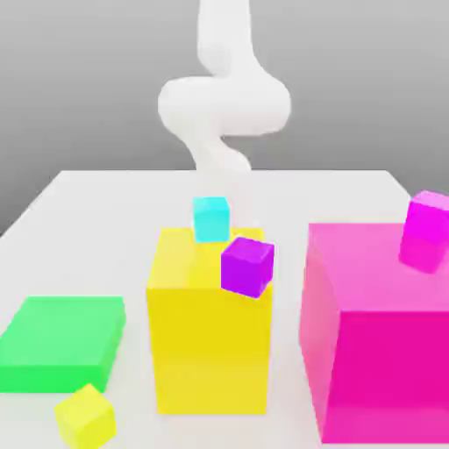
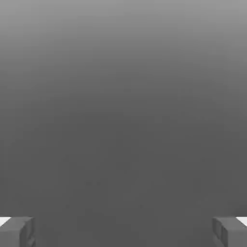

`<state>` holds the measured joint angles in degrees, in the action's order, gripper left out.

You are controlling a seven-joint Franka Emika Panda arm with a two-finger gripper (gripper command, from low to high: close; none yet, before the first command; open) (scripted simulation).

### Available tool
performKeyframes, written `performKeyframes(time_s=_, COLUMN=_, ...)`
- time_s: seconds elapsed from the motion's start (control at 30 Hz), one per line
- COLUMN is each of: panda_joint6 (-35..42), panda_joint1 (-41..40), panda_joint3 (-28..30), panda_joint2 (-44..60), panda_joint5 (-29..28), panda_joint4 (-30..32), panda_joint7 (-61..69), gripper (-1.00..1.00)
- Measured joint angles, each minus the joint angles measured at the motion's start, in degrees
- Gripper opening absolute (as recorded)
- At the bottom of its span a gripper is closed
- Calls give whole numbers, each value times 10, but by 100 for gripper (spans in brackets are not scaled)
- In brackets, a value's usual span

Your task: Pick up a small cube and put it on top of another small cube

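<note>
Exterior view: one small yellow cube [image 1: 85, 417], plain, at seven o'clock; three other small cubes, cyan [image 1: 211, 219], purple [image 1: 247, 267], magenta [image 1: 429, 217]; two large blocks, yellow [image 1: 210, 342], pink [image 1: 386, 368]; one flat green slab [image 1: 61, 344]; all smooth | Hand view: gripper [image 2: 123, 232] wide open, empty; two grey, angular fingers [image 2: 12, 232]
</note>
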<state>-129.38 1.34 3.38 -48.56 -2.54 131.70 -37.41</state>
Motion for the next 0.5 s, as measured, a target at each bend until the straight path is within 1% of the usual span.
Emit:
performKeyframes(time_s=0.27, panda_joint6=56, panda_joint1=44, panda_joint3=127, panda_joint2=-62, panda_joint5=-82, panda_joint4=3, panda_joint7=275, gripper=0)
performKeyframes(time_s=0.5, panda_joint6=69, panda_joint1=91, panda_joint3=258, panda_joint2=-70, panda_joint5=-151, panda_joint4=10, panda_joint7=509, gripper=0)
